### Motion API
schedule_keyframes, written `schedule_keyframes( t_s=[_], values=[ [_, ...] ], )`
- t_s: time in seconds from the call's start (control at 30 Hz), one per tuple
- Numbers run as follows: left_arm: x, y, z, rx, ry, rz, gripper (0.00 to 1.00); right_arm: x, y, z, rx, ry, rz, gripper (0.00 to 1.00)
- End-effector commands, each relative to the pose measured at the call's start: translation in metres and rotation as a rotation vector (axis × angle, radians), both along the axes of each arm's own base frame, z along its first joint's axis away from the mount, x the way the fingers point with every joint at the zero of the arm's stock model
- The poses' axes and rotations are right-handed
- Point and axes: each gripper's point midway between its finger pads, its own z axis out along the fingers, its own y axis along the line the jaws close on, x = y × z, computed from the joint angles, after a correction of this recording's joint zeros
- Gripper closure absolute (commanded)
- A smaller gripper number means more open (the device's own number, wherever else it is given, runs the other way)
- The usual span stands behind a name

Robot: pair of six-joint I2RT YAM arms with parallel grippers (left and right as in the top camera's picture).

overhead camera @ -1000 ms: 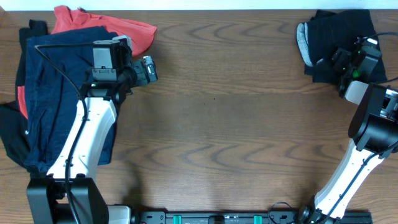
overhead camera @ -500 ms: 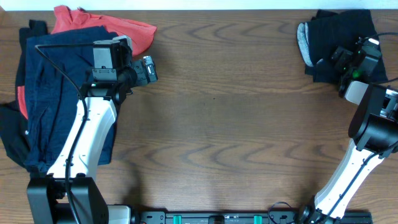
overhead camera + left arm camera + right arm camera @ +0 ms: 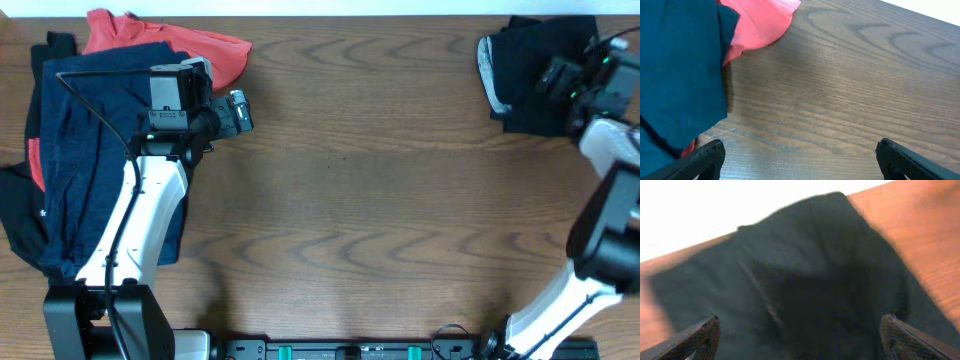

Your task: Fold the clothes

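A folded black garment (image 3: 535,70) with pale grey mesh lining showing at its left edge lies at the table's far right corner. It fills the blurred right wrist view (image 3: 805,290). My right gripper (image 3: 557,75) hovers over it, open and empty (image 3: 800,337). A pile of clothes lies at the far left: a navy garment (image 3: 85,150), a coral-red one (image 3: 205,50) and black ones beneath. My left gripper (image 3: 240,110) is open and empty over bare wood just right of the pile (image 3: 800,160). The navy (image 3: 680,70) and coral-red (image 3: 760,20) garments show in the left wrist view.
The wooden table (image 3: 380,200) spreads between the two arms. Its back edge runs just behind both garment groups.
My right arm has swung up and to the right, toward the table's far right corner over the black garment. The left arm and the pile have not moved.
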Motion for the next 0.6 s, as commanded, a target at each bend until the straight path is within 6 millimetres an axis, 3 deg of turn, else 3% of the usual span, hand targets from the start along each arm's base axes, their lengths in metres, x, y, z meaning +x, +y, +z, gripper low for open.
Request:
schedule_keyframes(
  t_s=[0.0, 0.2, 0.27, 0.3, 0.37, 0.4, 0.57],
  values=[
    [0.002, 0.002, -0.002, 0.008, 0.002, 0.003, 0.02, -0.003, 0.031, 0.029, 0.036, -0.019, 0.110, 0.01],
    [0.002, 0.002, -0.002, 0.008, 0.002, 0.003, 0.02, -0.029, 0.083, -0.033, 0.137, 0.244, 0.177, 0.01],
    [0.001, 0.002, -0.002, 0.008, 0.002, 0.002, 0.02, -0.045, 0.095, -0.053, 0.168, 0.345, 0.185, 0.09],
    [0.002, 0.002, -0.002, 0.008, 0.002, 0.002, 0.02, -0.053, 0.100, -0.063, 0.189, 0.394, 0.180, 0.18],
    [0.002, 0.002, -0.002, 0.008, 0.002, 0.002, 0.02, -0.072, 0.099, -0.079, 0.224, 0.488, 0.120, 0.37],
    [0.002, 0.002, -0.002, 0.010, 0.001, 0.001, 0.02, -0.077, 0.097, -0.083, 0.227, 0.511, 0.093, 0.41],
    [0.002, 0.002, -0.002, 0.014, 0.000, -0.004, 0.02, -0.086, 0.089, -0.096, 0.213, 0.533, 0.047, 0.45]
  ],
)
